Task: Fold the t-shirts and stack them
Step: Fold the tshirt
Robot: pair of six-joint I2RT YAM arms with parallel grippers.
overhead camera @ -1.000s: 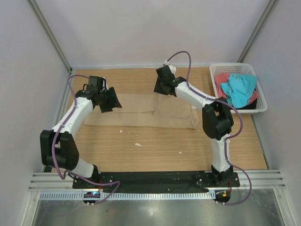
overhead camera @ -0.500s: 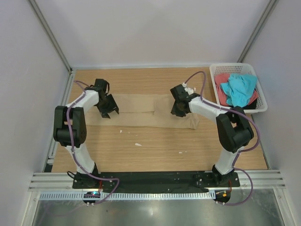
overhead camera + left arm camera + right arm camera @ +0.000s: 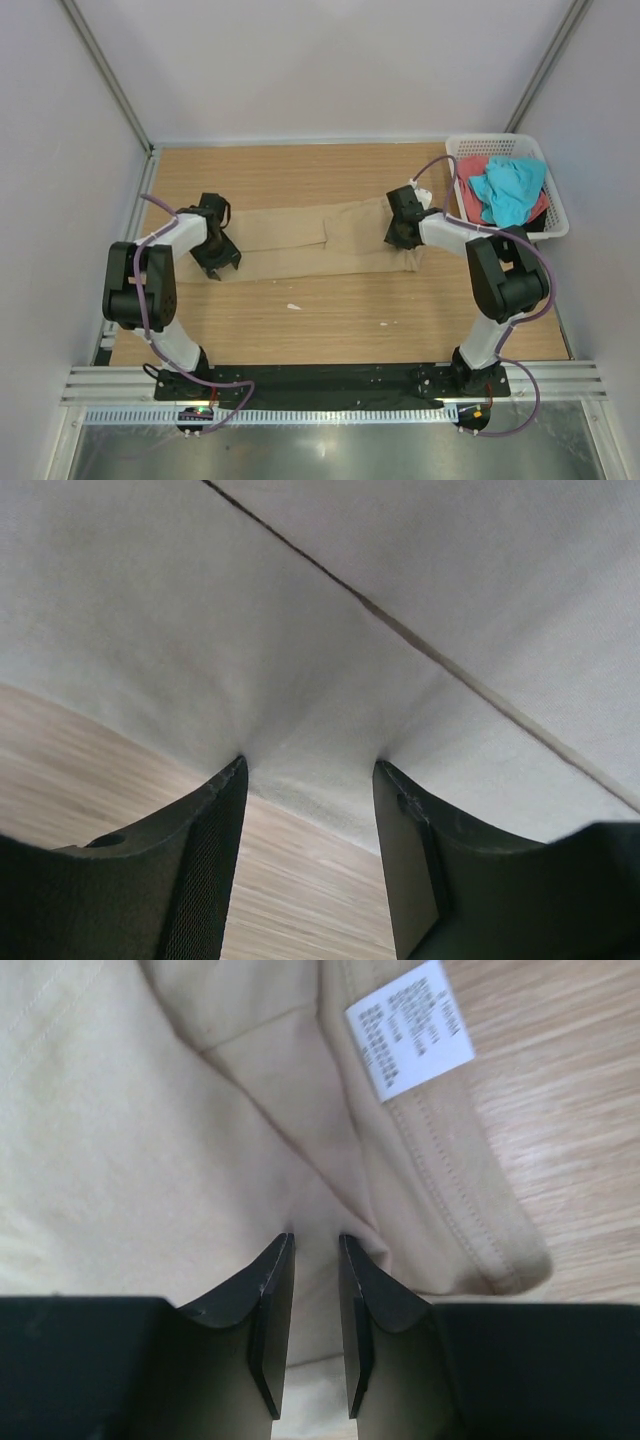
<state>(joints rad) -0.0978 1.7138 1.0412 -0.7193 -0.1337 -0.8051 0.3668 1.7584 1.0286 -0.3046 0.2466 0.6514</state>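
One tan t-shirt (image 3: 300,240), left end effector (image 3: 310,775) straddling hem, right end effector (image 3: 315,1250) touching

Both arms fold outward at the elbow and reach low over the table. The left gripper (image 3: 217,260) points down, fingers (image 3: 212,855) about half open. The right gripper (image 3: 401,231), likewise tipped down, has its fingers (image 3: 268,1310) nearly together, touching the tan t-shirt (image 3: 300,240)

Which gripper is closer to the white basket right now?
Right. The right gripper rests on the tan t-shirt's right end, just left of the basket; the left gripper is at the shirt's far left end.
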